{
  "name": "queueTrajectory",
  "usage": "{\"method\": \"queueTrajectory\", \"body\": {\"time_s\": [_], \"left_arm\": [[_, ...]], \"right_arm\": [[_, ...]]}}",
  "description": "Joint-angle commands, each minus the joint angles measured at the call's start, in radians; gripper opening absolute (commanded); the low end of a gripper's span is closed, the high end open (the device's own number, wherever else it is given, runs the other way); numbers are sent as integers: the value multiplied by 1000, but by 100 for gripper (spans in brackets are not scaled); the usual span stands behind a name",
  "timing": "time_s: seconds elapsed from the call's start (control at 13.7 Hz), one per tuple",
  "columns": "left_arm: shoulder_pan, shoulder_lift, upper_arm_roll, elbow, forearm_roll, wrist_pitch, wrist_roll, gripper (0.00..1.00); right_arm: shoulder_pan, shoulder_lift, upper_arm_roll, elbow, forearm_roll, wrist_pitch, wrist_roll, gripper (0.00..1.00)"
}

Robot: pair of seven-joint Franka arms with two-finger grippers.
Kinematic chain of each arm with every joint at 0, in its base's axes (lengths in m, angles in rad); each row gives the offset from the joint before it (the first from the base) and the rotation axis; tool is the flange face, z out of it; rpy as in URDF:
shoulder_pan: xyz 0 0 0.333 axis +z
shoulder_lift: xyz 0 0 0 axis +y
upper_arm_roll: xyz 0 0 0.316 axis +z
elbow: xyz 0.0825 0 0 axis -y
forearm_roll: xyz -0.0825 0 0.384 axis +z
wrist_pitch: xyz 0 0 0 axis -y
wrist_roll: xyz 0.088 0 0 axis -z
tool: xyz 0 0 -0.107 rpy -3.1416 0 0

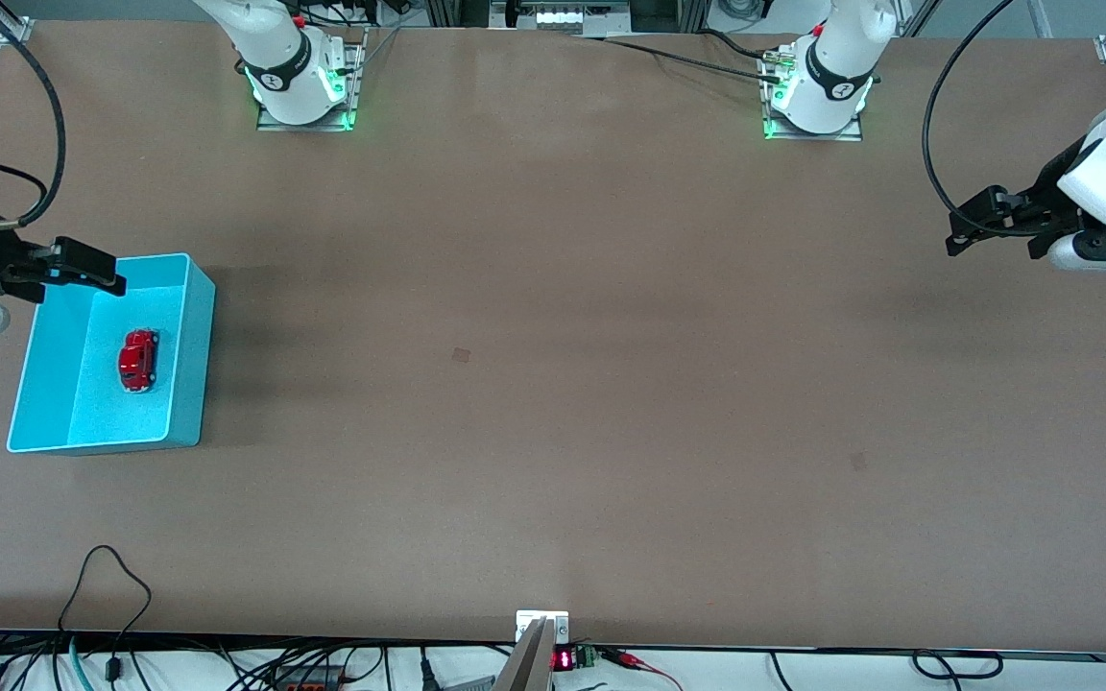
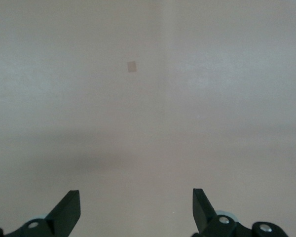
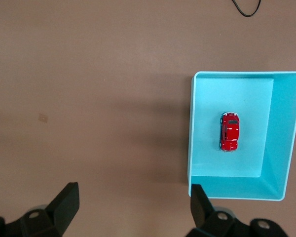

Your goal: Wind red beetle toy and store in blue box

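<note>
The red beetle toy (image 1: 138,360) lies on the floor of the blue box (image 1: 190,374), at the right arm's end of the table. My right gripper (image 1: 111,271) is open and empty, up over the box's corner farthest from the front camera. The right wrist view shows its open fingers (image 3: 133,197) over bare table beside the box (image 3: 281,148), with the toy (image 3: 230,131) inside. My left gripper (image 1: 956,230) is open and empty, raised at the left arm's end of the table. In its wrist view (image 2: 136,202) only bare table shows.
A small pale patch (image 1: 461,354) marks the middle of the brown table and also shows in the left wrist view (image 2: 131,66). A black cable loop (image 1: 111,576) lies near the table's front edge. The arm bases (image 1: 303,86) (image 1: 817,96) stand along the back.
</note>
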Motion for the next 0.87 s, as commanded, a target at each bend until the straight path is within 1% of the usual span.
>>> {"method": "queueTrajectory", "body": {"time_s": [0.0,0.07,0.15,0.22,0.36,0.51,0.58,0.66,0.73,0.8], "left_arm": [[-3,-8,4,0,-2,-11,18,100],[-3,-8,4,0,-2,-9,18,100],[-3,-8,4,0,-2,-11,16,100],[-3,-8,4,0,-2,-9,16,100],[-3,-8,4,0,-2,-11,16,100],[-3,-8,4,0,-2,-11,18,100],[-3,-8,4,0,-2,-11,18,100],[-3,-8,4,0,-2,-11,16,100],[-3,-8,4,0,-2,-11,16,100],[-3,-8,4,0,-2,-9,16,100]], "right_arm": [[7,-7,-45,-1,-7,1,-1,100],[43,-26,-115,-8,-10,7,-1,100],[95,-27,-166,-8,-9,2,0,100],[117,-32,-203,-17,-10,-2,15,100],[111,-81,-203,-103,-13,31,38,100],[90,-142,-187,-199,-15,53,66,100],[38,-165,-129,-232,-18,54,61,100],[-34,-176,-49,-244,-19,59,54,100],[-57,-185,-21,-246,-25,61,52,100],[-48,-191,-21,-243,-39,58,46,100]]}}
